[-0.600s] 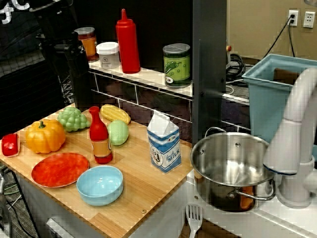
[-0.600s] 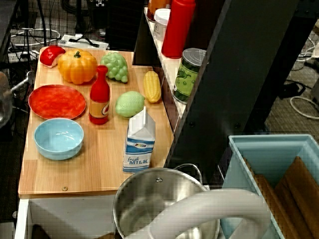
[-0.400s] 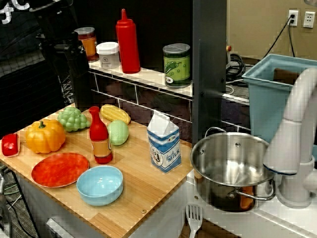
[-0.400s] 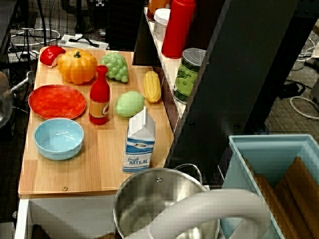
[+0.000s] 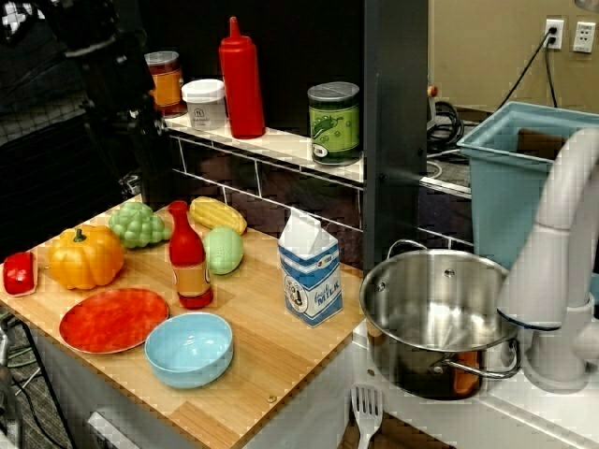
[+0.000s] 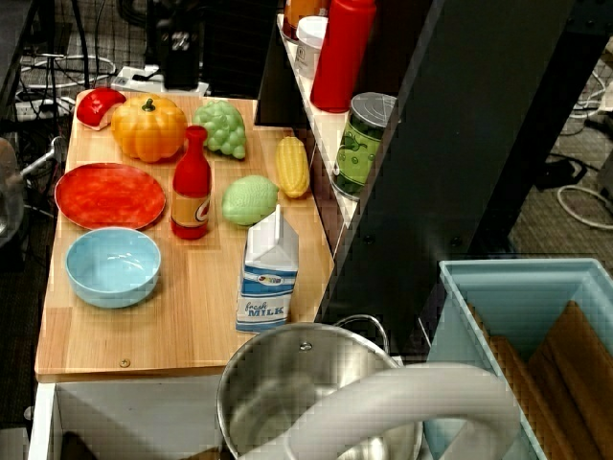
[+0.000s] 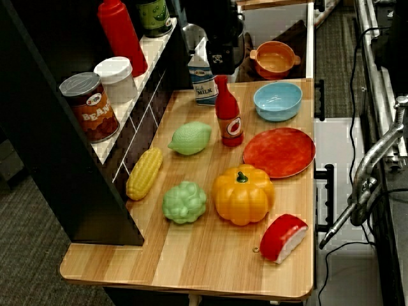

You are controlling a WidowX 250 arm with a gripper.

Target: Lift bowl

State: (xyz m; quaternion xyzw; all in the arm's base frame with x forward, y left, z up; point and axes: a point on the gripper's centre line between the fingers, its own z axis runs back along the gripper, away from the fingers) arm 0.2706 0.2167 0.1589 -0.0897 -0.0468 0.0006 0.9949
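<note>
Bowl location: the light blue bowl (image 5: 188,349) sits upright near the front edge of the wooden counter (image 5: 281,351), just beside the red plate (image 5: 113,319) and in front of the red sauce bottle (image 5: 189,257).
Bowl handling: it looks like smooth, thin plastic, so probably light, stiff and a bit slippery; not fragile.
Where to hold: my judgement is a pinch over the rim, one finger inside the wall and one outside, on the side away from the plate and bottle.
Bowl contents: empty.
Steel pot (image 5: 438,318): nothing seen inside it.
Blue bin (image 6: 522,335): holds brown boards standing on edge.
Gripper (image 7: 223,56): a dark shape above the counter, apart from the bowl; too dark to tell how the jaws stand.
</note>
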